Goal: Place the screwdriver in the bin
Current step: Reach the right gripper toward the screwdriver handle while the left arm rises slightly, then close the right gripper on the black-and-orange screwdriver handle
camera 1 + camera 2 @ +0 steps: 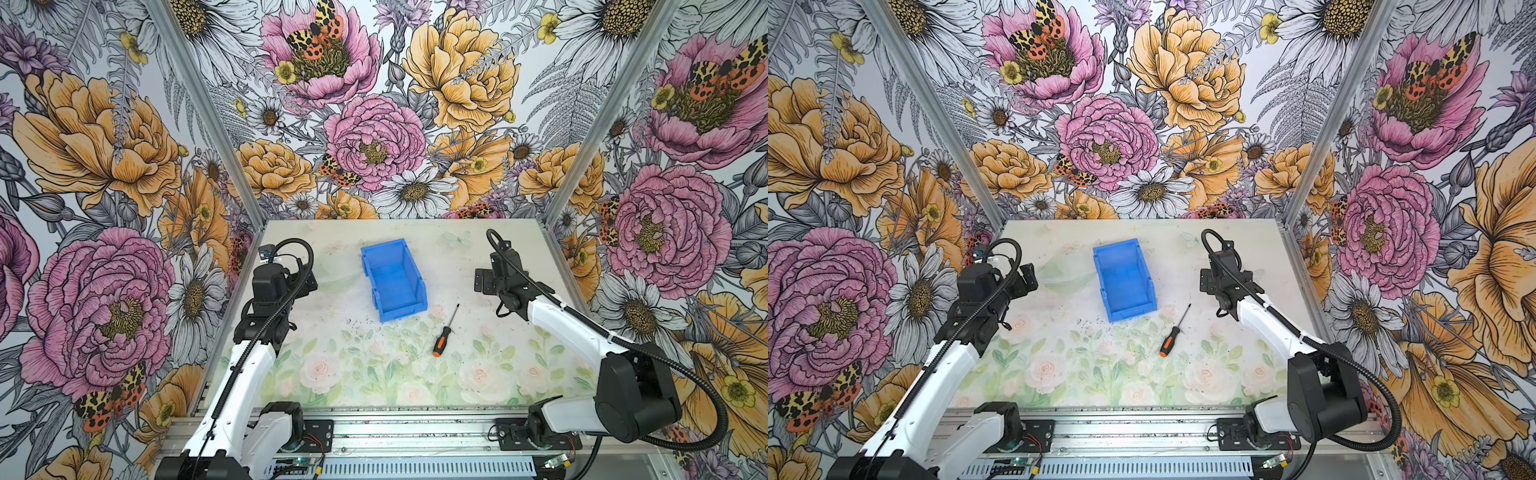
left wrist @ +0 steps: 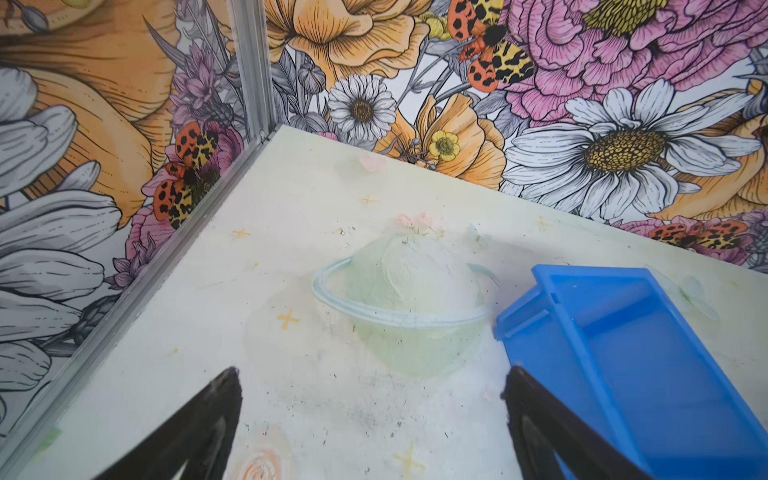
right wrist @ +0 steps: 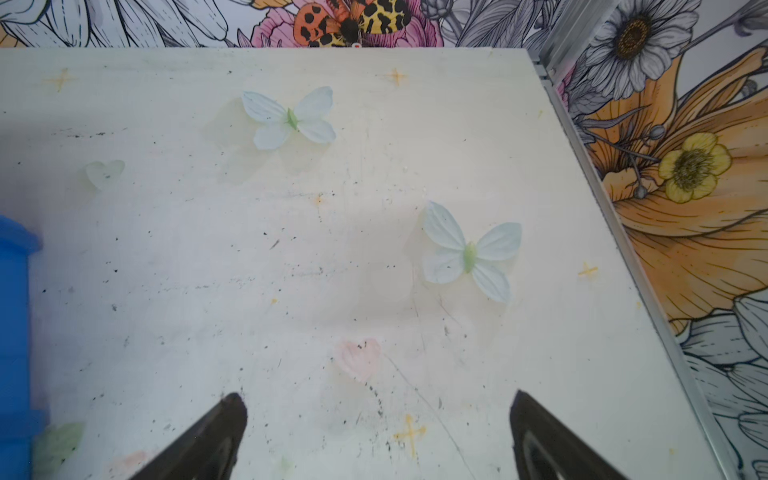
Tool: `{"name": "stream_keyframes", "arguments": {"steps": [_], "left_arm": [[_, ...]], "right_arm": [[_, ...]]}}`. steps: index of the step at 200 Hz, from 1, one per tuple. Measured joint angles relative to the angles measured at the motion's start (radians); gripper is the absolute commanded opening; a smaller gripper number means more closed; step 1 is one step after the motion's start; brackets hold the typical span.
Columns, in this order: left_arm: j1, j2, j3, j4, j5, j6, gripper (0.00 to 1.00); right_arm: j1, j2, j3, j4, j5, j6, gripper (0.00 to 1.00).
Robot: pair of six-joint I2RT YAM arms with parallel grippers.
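Left fingers (image 2: 199, 424) stand wide apart, holding nothing, the bin (image 1: 392, 278) just beside them. Right fingers (image 3: 208, 436) are equally wide and empty. The screwdriver (image 1: 445, 331) lies on the surface (image 1: 374, 374) between both pairs, nearer the right, touching neither.

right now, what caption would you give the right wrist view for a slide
Right gripper open and empty above the scuffed butterfly-print table, a sliver of the blue bin in frame
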Motion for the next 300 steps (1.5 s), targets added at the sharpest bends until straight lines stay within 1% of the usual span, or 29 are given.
{"name": "stream_keyframes", "arguments": {"steps": [17,48,81,111,142,181,236,300], "left_arm": [[-0.017,0.001,0.011,-0.053,0.003,-0.001,0.99],[-0.092,-0.051,0.008,-0.118,0.008,-0.023,0.99],[-0.129,-0.142,-0.056,-0.146,0.004,-0.055,0.99],[-0.162,-0.174,-0.096,-0.194,-0.002,-0.087,0.99],[-0.185,-0.183,-0.108,-0.212,-0.001,-0.131,0.99],[-0.220,-0.174,-0.110,-0.216,0.006,-0.174,0.99],[-0.253,-0.174,-0.138,-0.225,0.011,-0.199,0.99],[-0.274,-0.175,-0.138,-0.225,0.011,-0.198,0.99]], "right_arm": [[0.030,-0.011,0.024,-0.080,-0.001,0.077,0.99],[0.082,-0.029,0.029,-0.220,-0.025,0.243,0.99],[0.161,-0.029,0.029,-0.343,-0.057,0.392,1.00],[0.230,-0.029,0.018,-0.391,-0.095,0.505,1.00],[0.299,-0.027,-0.012,-0.413,-0.118,0.588,0.99],[0.361,0.010,-0.018,-0.417,-0.135,0.638,0.99],[0.412,0.104,-0.018,-0.377,-0.174,0.653,0.97],[0.430,0.237,0.006,-0.309,-0.228,0.632,0.85]]}}
